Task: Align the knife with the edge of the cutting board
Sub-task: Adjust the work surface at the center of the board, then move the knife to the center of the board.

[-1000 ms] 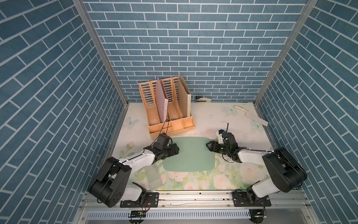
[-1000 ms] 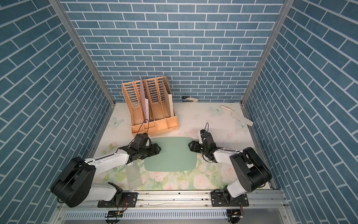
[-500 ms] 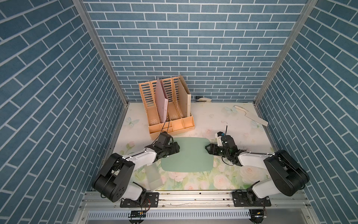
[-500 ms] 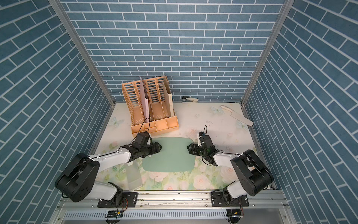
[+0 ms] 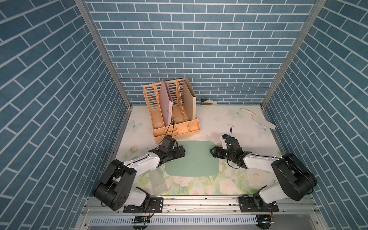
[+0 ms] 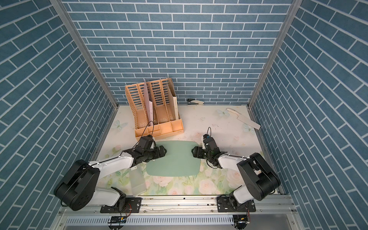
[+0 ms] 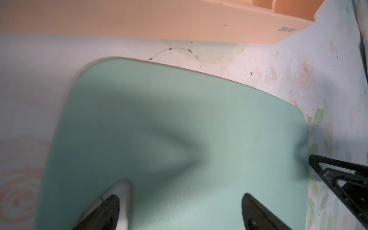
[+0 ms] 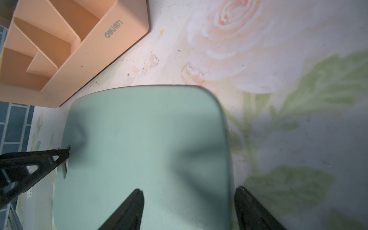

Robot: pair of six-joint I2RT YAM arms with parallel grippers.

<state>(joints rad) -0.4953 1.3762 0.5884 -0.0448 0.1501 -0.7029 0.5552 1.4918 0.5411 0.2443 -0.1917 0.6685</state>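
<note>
The one readable text is the grey brand name "deli" (image 8: 112, 29), followed by two small Chinese characters. It is printed on the low front wall of the orange organiser (image 8: 89, 51) and is seen in the right wrist view. In the left wrist view a grey mark (image 7: 286, 29) sits on that same wall, too blurred to read. In a top view the sleeve (image 6: 137, 181) carries a small white label (image 6: 133, 168), too small to read.

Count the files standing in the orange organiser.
2. A pink folder leans in an inner slot; a beige file stands at the end nearest the stapler. Others could hide behind the slatted dividers.
</note>
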